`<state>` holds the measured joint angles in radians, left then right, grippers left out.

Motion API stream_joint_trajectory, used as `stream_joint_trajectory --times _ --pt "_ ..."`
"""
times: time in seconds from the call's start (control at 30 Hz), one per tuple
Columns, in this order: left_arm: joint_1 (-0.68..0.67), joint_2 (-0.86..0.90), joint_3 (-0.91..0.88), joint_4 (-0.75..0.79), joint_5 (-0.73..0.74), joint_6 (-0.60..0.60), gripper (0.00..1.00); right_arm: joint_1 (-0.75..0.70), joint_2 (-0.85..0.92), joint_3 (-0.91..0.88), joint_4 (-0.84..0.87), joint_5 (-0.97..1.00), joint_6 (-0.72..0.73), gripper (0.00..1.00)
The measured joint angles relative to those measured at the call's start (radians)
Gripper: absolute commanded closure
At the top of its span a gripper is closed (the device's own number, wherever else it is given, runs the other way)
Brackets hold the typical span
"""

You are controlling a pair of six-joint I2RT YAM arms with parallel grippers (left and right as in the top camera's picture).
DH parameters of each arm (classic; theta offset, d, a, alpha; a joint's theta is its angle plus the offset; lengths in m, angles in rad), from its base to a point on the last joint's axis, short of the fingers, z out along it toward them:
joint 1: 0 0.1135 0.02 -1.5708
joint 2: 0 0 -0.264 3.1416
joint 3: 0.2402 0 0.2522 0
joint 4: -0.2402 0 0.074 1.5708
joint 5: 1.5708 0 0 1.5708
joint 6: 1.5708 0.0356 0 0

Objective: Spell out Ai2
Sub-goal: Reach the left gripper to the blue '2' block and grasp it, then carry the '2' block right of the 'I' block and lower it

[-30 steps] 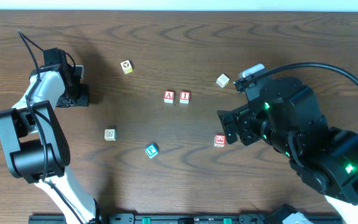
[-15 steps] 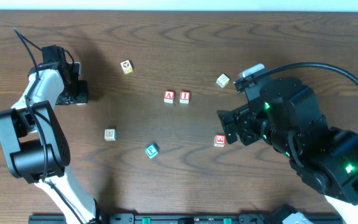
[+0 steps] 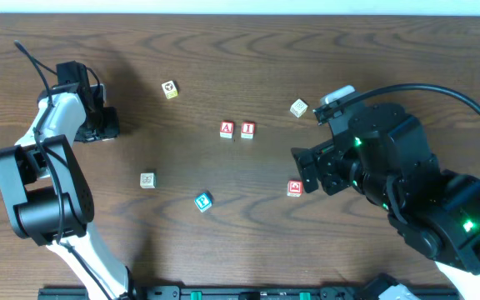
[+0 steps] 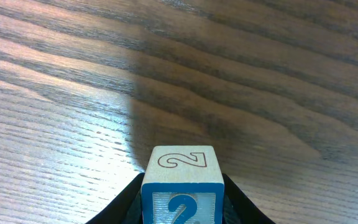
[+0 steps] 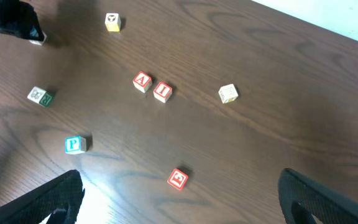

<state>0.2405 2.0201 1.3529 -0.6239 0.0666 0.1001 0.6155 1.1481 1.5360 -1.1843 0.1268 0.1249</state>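
Overhead view, clock directions taken from the middle of the table [image 3: 223,50].

1. Left gripper [image 3: 105,125]: at 10 o'clock, near the table's left edge. Fingers clenched on the 2 block [image 4: 182,183], one dark finger [image 4: 126,205] on each side of it. The block sits upright in my grip, a blue-bordered 2 on its top face and an outlined 2 on the side face toward my wrist camera. From overhead my gripper hides the block.

2. Right gripper [image 3: 301,171]: at 4 o'clock, fingers [image 5: 55,199] released and spread wide, nothing between them.

3. A block [image 3: 227,129] and I block [image 3: 247,129]: just above the middle, side by side, A at 9 o'clock of I, red letters face up. They look nearly touching; I cannot tell whether a gap remains.

4. Red-bordered block [image 3: 294,188]: at 4 o'clock of the I block, just beside my right gripper and apart from it.

5. Blue P block [image 3: 202,201]: at 7 o'clock of the A block, turned slightly askew.

6. Yellow block [image 3: 169,89]: at 10 o'clock of the A block.

7. Pale block [image 3: 298,107]: at 2 o'clock of the I block.

8. Pale block with green marking [image 3: 147,180]: at 8 o'clock of the A block, well apart.
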Motion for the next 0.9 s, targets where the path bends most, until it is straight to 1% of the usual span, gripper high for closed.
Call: stream_joint_trajectory --times 0.2,0.4,0.5,0.57,0.7,0.8,0.9 --pt "0.0 0.0 0.001 0.0 0.0 -0.023 0.76 0.0 0.0 0.0 0.0 0.0 0.0 0.01" --pt "-0.002 0.0 0.009 -0.006 0.0 -0.025 0.8 0.0 0.0 0.0 0.006 0.0 0.0 0.01" --pt "-0.013 0.003 0.061 -0.048 -0.003 -0.026 0.84 0.0 -0.001 0.0 0.021 0.0 -0.001 0.01" --pt "-0.033 0.003 0.115 -0.078 -0.004 -0.026 0.88 0.0 -0.003 0.003 0.021 0.006 -0.001 0.01" --pt "-0.101 0.003 0.227 -0.128 -0.002 -0.026 0.94 0.0 -0.019 0.048 0.009 0.033 -0.001 0.01" --pt "-0.184 0.003 0.296 -0.134 0.005 -0.041 0.94 0.0 -0.047 0.126 -0.022 0.068 -0.001 0.01" --pt "-0.292 0.003 0.337 -0.124 0.025 -0.072 0.94 0.0 -0.085 0.238 -0.088 0.106 0.001 0.01"
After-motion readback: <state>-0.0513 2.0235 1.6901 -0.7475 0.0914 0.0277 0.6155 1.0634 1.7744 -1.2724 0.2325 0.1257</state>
